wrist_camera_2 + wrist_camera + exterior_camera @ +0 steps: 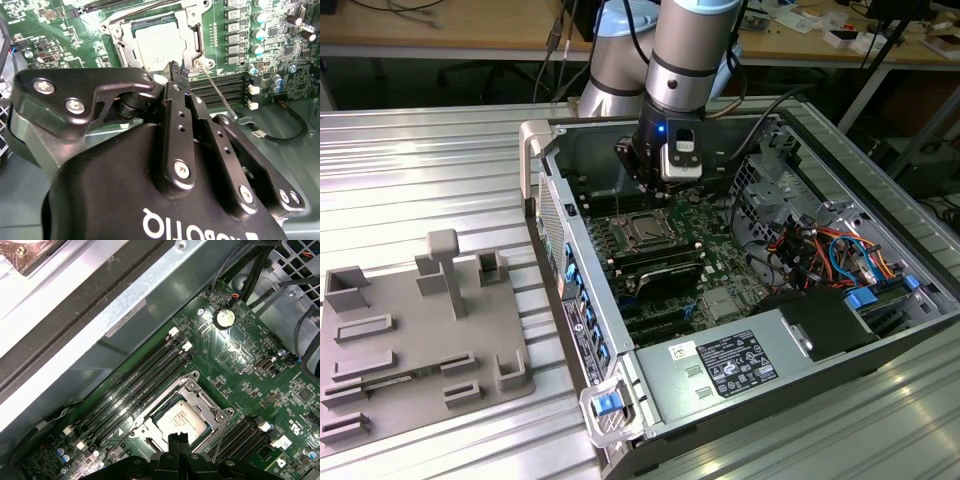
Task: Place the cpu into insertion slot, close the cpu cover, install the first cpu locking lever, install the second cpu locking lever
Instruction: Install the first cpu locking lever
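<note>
The cpu (157, 45) lies flat in the insertion slot (116, 31), its silver-grey top showing on the green board (240, 355). The cpu cover (192, 37) is down around it, framing the chip through its window. In the first wrist view the cpu (180, 417) and cover (204, 404) sit just beyond my fingertips. A thin metal locking lever (220, 95) runs out from the socket's corner beside the memory slots. My gripper (175, 70) is shut, with nothing visible between its fingers, and hovers at the socket's edge. In the exterior view the gripper (645, 182) hangs just above the cpu (645, 228).
The open computer case (545, 170) lies on a ribbed metal table. A grey power supply box (740, 360) fills its near end, with cable bundles (820, 250) at the exterior view's right. Long black memory slots (135, 390) flank the socket. A grey fixture tray (410, 340) sits on the exterior view's left.
</note>
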Tool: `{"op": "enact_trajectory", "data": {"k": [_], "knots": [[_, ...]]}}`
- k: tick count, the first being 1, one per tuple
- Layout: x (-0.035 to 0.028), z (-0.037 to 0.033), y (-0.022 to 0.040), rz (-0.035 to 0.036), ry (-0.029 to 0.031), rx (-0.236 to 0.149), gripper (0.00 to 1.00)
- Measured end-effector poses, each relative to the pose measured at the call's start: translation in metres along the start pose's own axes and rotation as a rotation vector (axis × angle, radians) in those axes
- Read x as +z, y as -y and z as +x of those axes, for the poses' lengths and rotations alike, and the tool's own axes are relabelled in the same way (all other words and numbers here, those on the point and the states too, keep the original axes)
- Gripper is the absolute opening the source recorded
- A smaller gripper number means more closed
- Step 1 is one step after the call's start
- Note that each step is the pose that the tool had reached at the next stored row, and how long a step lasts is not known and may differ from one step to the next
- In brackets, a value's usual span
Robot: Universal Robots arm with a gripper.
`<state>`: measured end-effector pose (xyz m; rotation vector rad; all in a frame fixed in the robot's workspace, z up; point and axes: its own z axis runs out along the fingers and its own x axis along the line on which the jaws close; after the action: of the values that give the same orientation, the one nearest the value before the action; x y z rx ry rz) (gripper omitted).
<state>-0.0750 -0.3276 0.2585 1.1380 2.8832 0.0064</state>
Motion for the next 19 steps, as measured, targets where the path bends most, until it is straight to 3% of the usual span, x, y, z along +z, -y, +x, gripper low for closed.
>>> {"op": "enact_trajectory", "data": {"k": [3, 6, 7, 11, 14, 19], "knots": [[-0.0017, 0.0001, 0.0001, -0.0008, -0.0003, -0.012, 0.11], [-0.0018, 0.0004, 0.0003, -0.0026, -0.0014, -0.072, 0.11], [-0.0018, 0.0003, 0.0003, -0.0044, -0.0023, -0.117, 0.11], [-0.0018, 0.0003, 0.0003, -0.0074, -0.0038, -0.197, 0.11], [-0.0017, 0.0003, 0.0003, -0.0104, -0.0054, -0.278, 0.11], [-0.0019, 0.0032, 0.0030, -0.0117, -0.0060, -0.310, 0.11]]}}
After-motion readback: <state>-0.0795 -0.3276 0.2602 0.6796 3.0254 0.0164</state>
